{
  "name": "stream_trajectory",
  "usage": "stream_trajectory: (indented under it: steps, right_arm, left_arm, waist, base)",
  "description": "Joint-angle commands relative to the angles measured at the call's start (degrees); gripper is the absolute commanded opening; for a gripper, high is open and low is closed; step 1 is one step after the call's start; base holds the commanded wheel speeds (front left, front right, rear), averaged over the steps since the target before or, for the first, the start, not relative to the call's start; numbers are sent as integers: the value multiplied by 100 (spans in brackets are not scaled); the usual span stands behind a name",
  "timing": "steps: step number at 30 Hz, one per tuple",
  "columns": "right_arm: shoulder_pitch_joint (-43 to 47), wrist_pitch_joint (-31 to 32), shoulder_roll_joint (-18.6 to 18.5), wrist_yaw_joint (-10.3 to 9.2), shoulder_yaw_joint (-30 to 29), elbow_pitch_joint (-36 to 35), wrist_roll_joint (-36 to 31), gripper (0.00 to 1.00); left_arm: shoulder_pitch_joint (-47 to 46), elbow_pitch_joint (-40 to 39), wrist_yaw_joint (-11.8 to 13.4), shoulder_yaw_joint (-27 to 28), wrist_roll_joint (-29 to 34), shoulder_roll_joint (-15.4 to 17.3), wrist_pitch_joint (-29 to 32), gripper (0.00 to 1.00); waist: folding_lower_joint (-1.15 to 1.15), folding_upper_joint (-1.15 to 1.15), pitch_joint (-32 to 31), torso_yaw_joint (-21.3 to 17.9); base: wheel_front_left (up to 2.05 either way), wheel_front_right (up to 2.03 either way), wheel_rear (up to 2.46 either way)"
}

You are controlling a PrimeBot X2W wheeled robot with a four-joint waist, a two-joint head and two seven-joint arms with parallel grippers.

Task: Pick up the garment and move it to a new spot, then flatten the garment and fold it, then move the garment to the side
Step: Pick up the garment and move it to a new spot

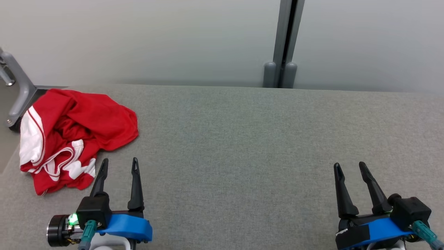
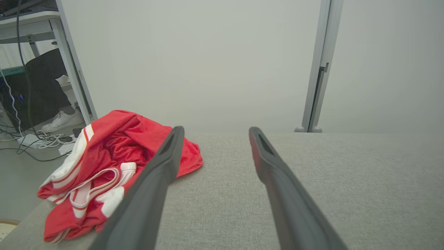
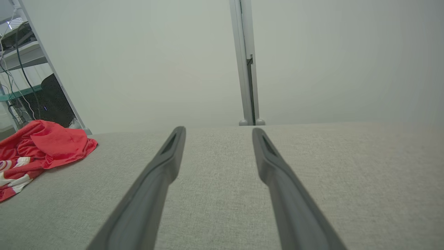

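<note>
So, status from where I stand. The grey fabric-covered table [image 1: 263, 139] takes up most of the head view, bare across the middle and right. Behind it are pale partition panels [image 1: 156, 38], with a grey post [image 1: 285, 45] at upper centre-right.

The garment [image 1: 76, 135] is red with white trim and stripes. It sits in a crumpled heap at the left of the head view, close to the table's left edge. It isn't spread out and I see no fold lines, just a wad.

The left gripper [image 1: 120, 160] is at lower left, fingers spread apart with nothing between them. Its nearer fingertip is just beside the garment's lower-right hem, and I can't make out any contact. The right gripper [image 1: 348, 164] is at lower right, fingers likewise apart and empty, well apart from the garment with bare table ahead of it.

Progress, as I read it: zero steps done. Not picked, not moved, not flattened, not folded, not set aside, so the whole sequence is left. The left arm looks best placed for the first grab, and the bare middle of the table is the obvious drop spot.

Small stuff: there's a grey caster leg [image 1: 15, 93] at upper left. In the left wrist view, a person's white shoe [image 2: 62, 119] and floor cables [image 2: 38, 142] show past the table's left edge.
</note>
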Motion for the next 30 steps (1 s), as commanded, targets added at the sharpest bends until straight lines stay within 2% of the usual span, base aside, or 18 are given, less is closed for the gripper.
stream_trajectory:
  steps: [1,7,22,30]
  right_arm:
    - [-44,-20,-36,13,-1,-4,-35,100]
    - [-50,-20,-35,13,32,-10,-68,100]
    - [-52,-20,-35,13,88,54,-35,100]
    - [-59,-19,-35,13,149,102,-25,100]
  left_arm:
    - [-81,-10,5,37,-27,55,-5,100]
    - [-121,-48,75,91,-66,107,-14,100]
    - [55,-121,146,160,-196,227,46,100]
    - [138,-181,202,228,-259,293,55,100]
  waist:
    - [0,0,44,95]
    - [0,0,91,448]
    - [0,0,59,1707]
    - [0,0,49,2048]
  base:
    - [0,0,0]
    - [0,0,0]
    - [0,0,0]
    - [0,0,0]
